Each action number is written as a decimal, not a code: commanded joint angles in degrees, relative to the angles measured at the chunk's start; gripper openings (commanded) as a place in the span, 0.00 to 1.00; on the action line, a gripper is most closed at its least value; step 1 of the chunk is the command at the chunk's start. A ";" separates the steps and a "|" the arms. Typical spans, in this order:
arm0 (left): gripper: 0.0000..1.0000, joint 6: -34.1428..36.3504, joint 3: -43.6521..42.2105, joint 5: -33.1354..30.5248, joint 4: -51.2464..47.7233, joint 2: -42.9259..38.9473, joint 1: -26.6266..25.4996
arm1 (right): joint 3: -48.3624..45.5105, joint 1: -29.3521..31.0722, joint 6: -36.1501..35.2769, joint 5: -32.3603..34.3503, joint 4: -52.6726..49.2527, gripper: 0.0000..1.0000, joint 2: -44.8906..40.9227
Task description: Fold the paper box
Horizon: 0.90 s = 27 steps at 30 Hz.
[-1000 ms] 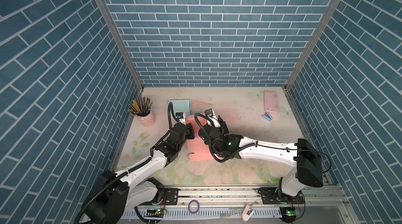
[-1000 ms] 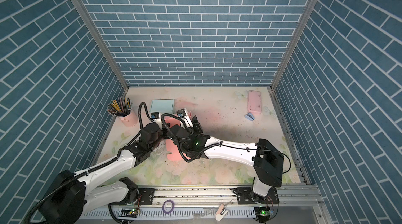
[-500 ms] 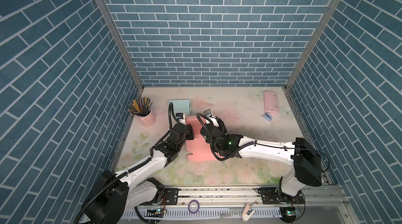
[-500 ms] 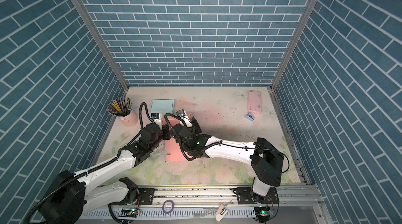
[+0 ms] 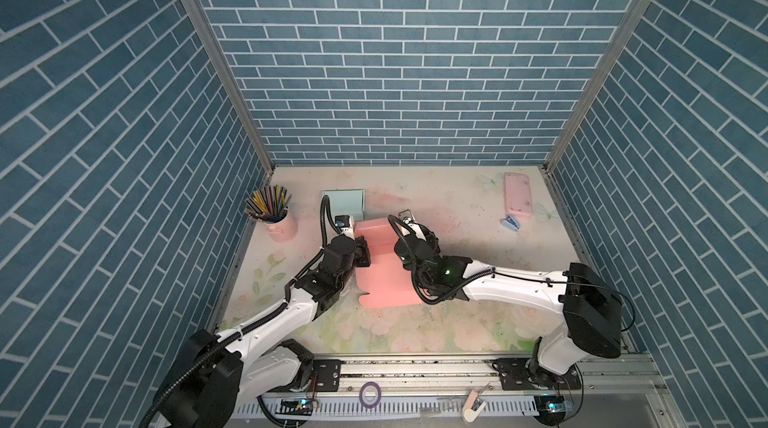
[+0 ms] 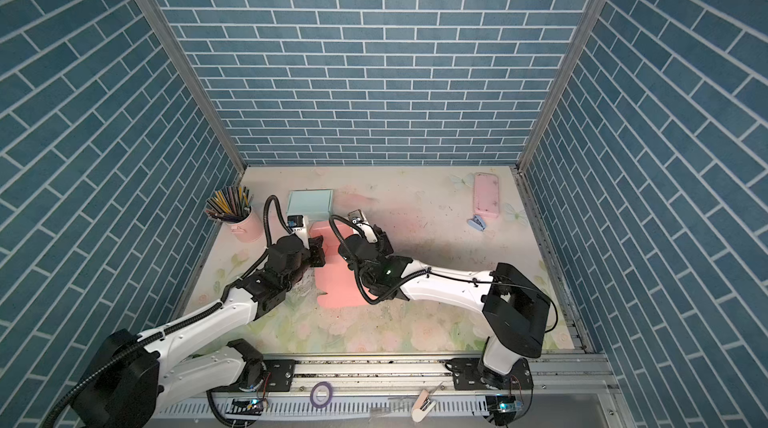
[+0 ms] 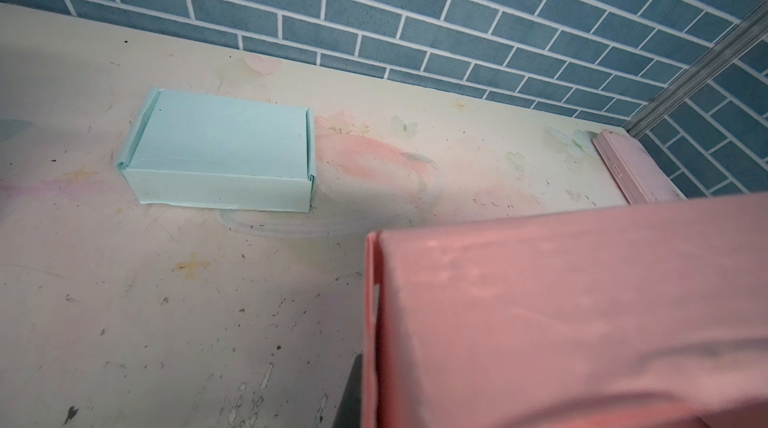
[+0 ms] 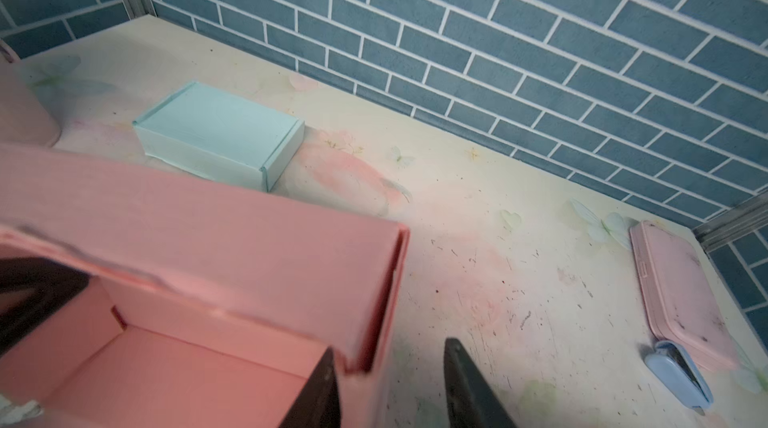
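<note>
The pink paper box (image 5: 386,280) (image 6: 336,284) lies mid-table, its back part raised into walls and its front panel flat. My left gripper (image 5: 362,257) (image 6: 318,255) is at its left wall and shut on that wall. In the right wrist view one black left finger (image 8: 37,293) shows inside the box (image 8: 208,238). My right gripper (image 5: 409,238) (image 8: 388,363) is open and straddles the box's right wall. One of its fingers is inside the box and one outside, apart from the card. In the left wrist view the box (image 7: 582,322) fills the near corner and the jaws are hidden.
A folded teal box (image 5: 344,203) (image 7: 220,151) (image 8: 216,130) stands just behind the pink one. A pink pencil cup (image 5: 278,222) is at the left wall. A pink case (image 5: 518,195) (image 8: 681,293) and a small blue stapler (image 5: 510,223) lie at the back right.
The right wrist shifted slightly along the box's right wall, and its jaws widened and then narrowed again. The left arm and the box have hardly moved.
</note>
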 commanded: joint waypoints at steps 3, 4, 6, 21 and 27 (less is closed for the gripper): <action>0.00 0.51 0.91 -0.75 1.28 1.13 0.17 | 5.14 0.33 -1.95 5.24 -2.06 0.32 3.43; 0.00 0.51 1.00 -0.78 1.34 1.36 0.19 | 6.15 0.45 -2.09 6.63 -3.22 0.29 4.26; 0.00 0.51 1.08 -0.69 1.63 1.66 0.19 | 8.07 0.57 -2.08 8.64 -5.33 0.22 5.63; 0.00 0.95 1.85 -0.45 2.34 2.58 0.19 | 15.57 2.68 -6.77 19.70 -10.36 0.10 12.85; 0.00 0.95 1.86 -0.28 2.44 2.52 0.17 | 15.54 2.88 -7.49 19.62 -8.17 0.00 13.40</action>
